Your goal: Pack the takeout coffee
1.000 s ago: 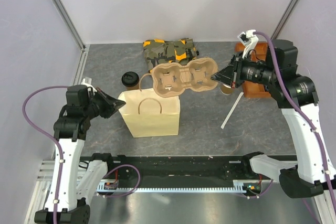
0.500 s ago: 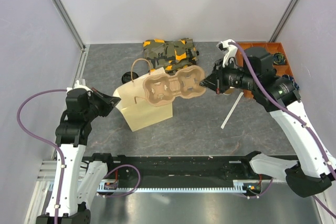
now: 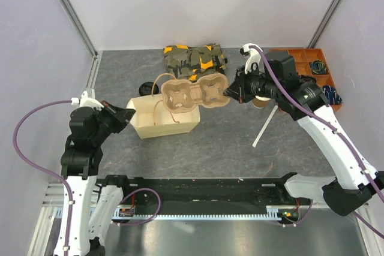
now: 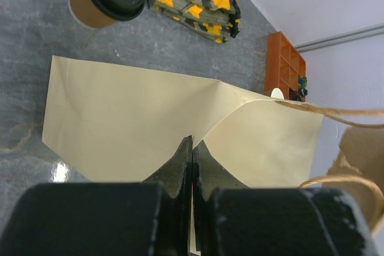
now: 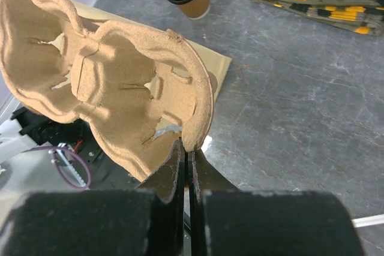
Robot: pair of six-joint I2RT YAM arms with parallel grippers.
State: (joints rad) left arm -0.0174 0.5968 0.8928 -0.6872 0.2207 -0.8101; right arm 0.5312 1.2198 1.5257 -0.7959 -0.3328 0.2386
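I have the left gripper (image 3: 129, 114) pinched shut on the left edge of the paper bag (image 3: 165, 127), which sits left of centre on the tabletop (image 3: 228, 148). The left wrist view shows both fingers closed flat on the paper.

The right gripper (image 3: 230, 93) is clamped on the rim of the pulp cup carrier (image 3: 193, 95). It holds the carrier in the air, tilted, over the bag's far side.

The takeout coffee (image 3: 148, 89) stands upright on the tabletop just behind the bag's far-left corner, apart from both grippers. The raised marks on its black lid are too small for me to read.

A folded camouflage cloth (image 3: 193, 57) lies against the far edge. An orange tray (image 3: 303, 58) fills the far-right corner, and a lidless cup (image 3: 259, 102) stands near it, partly under the right arm.

The widest open stretch runs along the near edge in front of the bag and out to the right. Only a white stick (image 3: 264, 125) crosses it. Room is tight on the bag's far side, between the coffee, the carrier and the cloth.

A second ago the bag stood taller, with its broad face toward the camera. It now sits lower, with its left edge drawn toward the left arm. The carrier has shifted only slightly left. The coffee has stayed put.
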